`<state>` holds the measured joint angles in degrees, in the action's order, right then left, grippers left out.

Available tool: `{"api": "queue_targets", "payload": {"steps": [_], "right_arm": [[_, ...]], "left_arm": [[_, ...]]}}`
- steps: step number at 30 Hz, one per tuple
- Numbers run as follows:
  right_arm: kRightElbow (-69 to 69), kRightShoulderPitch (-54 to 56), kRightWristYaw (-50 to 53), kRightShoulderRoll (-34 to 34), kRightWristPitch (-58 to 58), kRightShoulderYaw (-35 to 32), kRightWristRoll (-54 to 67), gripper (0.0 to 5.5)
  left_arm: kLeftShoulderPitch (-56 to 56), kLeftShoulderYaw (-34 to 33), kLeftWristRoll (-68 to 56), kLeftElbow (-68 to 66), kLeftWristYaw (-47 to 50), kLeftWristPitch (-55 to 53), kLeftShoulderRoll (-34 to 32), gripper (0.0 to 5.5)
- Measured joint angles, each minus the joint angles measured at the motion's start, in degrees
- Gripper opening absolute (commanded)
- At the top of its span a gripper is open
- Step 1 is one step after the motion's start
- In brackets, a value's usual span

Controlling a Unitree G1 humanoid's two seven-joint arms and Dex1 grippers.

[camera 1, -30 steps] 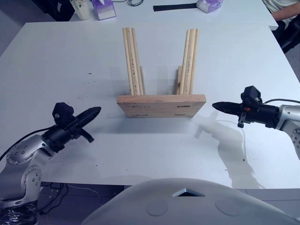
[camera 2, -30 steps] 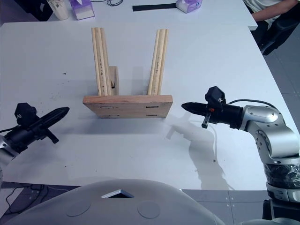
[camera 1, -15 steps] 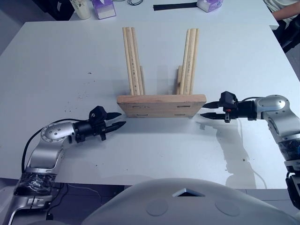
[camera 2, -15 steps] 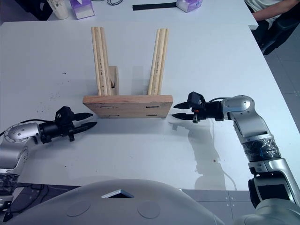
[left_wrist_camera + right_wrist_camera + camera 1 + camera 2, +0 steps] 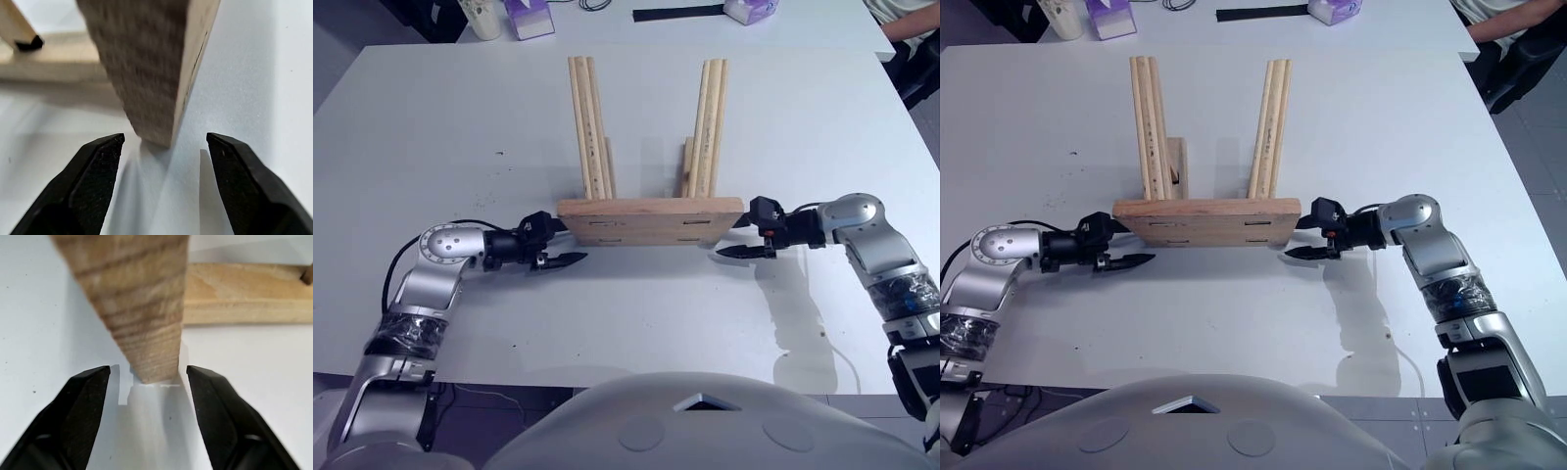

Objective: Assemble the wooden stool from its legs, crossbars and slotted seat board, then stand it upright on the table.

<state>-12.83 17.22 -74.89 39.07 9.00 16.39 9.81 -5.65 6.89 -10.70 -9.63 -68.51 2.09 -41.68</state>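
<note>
Left eye view had the stool [image 5: 650,166] lying on its side in the middle of the white table [image 5: 431,147], assembled but not upright. Its seat board [image 5: 650,220] stood on one long edge nearest the robot, the slotted face turned toward the camera. The legs [image 5: 590,127] ran flat along the table away from the robot in two bundles, with short crossbars [image 5: 609,168] just inside them near the board. The left gripper [image 5: 164,139] sat low at the board's left end, fingers spread wide, one on each side of the end, with a gap on both sides and nothing clamped. The right gripper [image 5: 149,369] mirrored it at the right end, also wide, its tips flanking the end grain without touching it. Both arms reached in from the near corners. Along the far edge stood a pale cup [image 5: 484,15], a purple box [image 5: 530,18], a black strip [image 5: 677,14] and a second box [image 5: 749,10]; what the cup and boxes held could not be told.
</note>
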Motion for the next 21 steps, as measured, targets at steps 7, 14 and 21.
{"api": "queue_targets", "payload": {"steps": [7, 14, 21], "right_arm": [[-1.4, 1.5, -0.9, -1.8, -0.7, 1.4, -0.9, 2.71], [-4.0, 2.9, -0.9, -3.0, -2.6, 1.4, -1.6, 1.73], [-4.8, 3.0, -1.0, -2.8, -4.6, 1.3, -2.1, 1.41]], "left_arm": [[-2.9, 1.8, 0.7, -2.5, -1.8, 2.3, 1.3, 3.16], [-3.5, 2.0, 1.0, -3.8, -2.5, 3.7, 1.7, 2.24], [-5.7, 2.4, 1.1, -6.4, -4.0, 4.8, 2.2, 1.55]]}}
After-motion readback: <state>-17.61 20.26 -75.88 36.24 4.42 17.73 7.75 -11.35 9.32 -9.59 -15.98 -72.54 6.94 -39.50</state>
